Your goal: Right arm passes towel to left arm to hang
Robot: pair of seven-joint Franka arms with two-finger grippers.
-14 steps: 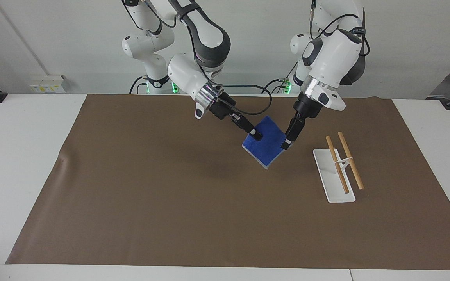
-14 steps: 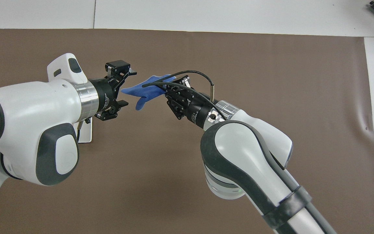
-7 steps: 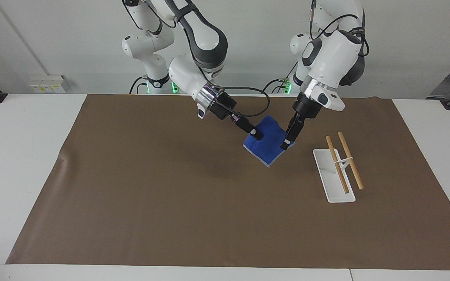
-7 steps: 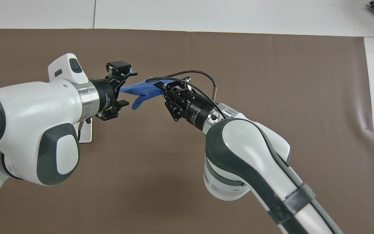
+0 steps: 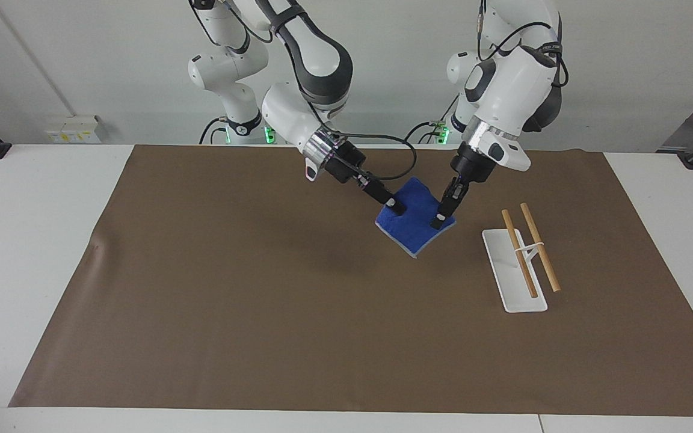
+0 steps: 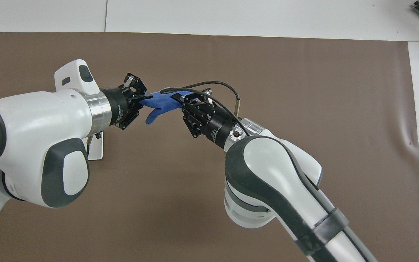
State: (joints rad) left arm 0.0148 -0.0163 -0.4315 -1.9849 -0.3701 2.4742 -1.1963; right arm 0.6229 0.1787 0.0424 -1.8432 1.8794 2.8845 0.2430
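A brown mat (image 5: pixel 262 288) covers most of the white counter (image 5: pixel 33 240). At the right of the facing view a white tray-like stand (image 5: pixel 512 282) lies on the mat, with two wooden rods (image 5: pixel 530 252) running side by side above it. A wall socket strip (image 5: pixel 73 129) sits at upper left.

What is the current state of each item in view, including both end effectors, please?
towel: held in the air above the brown mat, gripped at two edges.
right end effector: shut on the towel.
left end effector: shut on the towel's other edge.
rack: upright on the brown mat, toward the left arm's end, both wooden bars bare.
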